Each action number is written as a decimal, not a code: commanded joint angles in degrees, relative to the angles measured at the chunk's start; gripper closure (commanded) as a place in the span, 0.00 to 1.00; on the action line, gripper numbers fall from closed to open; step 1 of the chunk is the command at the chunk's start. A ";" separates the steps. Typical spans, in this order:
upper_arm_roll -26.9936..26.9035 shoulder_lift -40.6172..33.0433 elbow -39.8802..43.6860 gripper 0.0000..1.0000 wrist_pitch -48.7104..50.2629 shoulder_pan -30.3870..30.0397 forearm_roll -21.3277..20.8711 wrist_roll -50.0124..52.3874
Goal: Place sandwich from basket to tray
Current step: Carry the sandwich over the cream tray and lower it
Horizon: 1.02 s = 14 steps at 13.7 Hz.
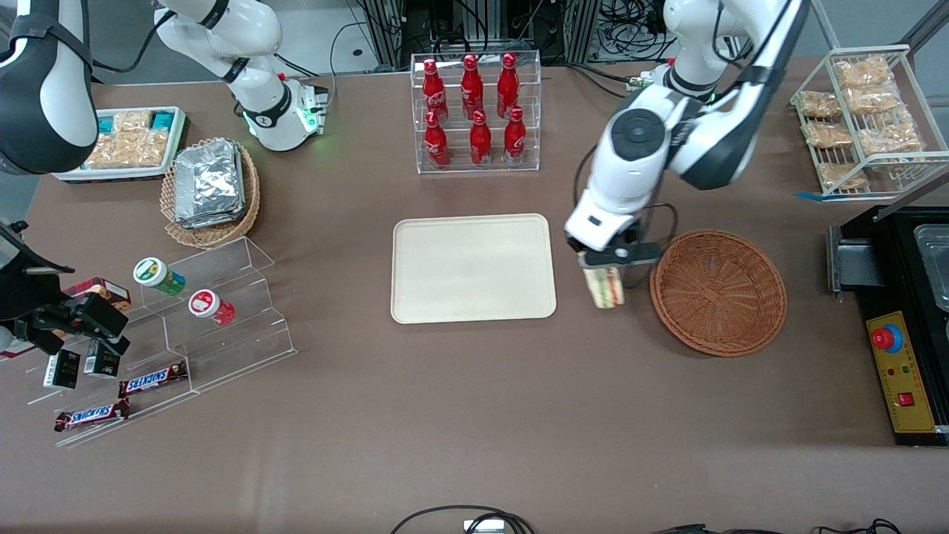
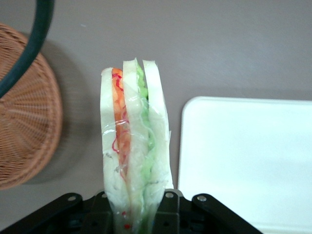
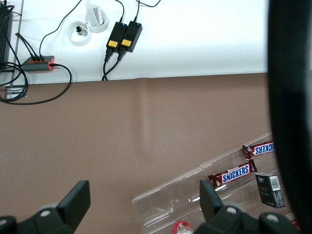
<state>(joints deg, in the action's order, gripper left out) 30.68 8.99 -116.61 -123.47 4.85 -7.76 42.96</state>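
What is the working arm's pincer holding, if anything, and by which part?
The pincer holds the wrapped sandwich by one end, its bread slices pressed between the fingers. The sandwich hangs above the table between the basket and the tray.

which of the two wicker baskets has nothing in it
The reddish-brown basket, beside the pincer holding the sandwich. The lighter tan basket toward the parked arm's end holds foil packets.

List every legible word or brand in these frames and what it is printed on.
"SNICKERS": two bars on the acrylic steps.
Red bottles, two cans, small black boxes: print unreadable.
The hand holds the sandwich, which has no label, between basket and tray.
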 commanded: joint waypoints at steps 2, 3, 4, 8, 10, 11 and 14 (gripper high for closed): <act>-0.27 5.51 4.64 0.98 0.95 3.93 -1.38 2.21; -0.27 6.21 4.64 1.00 0.95 5.68 -2.77 2.21; -0.27 7.35 4.73 1.00 0.95 7.27 -5.57 2.39; -0.36 13.32 7.62 1.00 0.86 12.63 -7.62 3.00; -0.27 16.92 9.12 1.00 0.86 13.43 -8.67 2.92; -0.27 18.42 9.56 1.00 0.17 13.61 -9.89 2.91; -0.36 20.89 9.56 1.00 -3.61 14.66 -10.34 2.91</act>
<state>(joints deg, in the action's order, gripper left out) 30.74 27.63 -109.12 -126.09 18.15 -16.88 45.22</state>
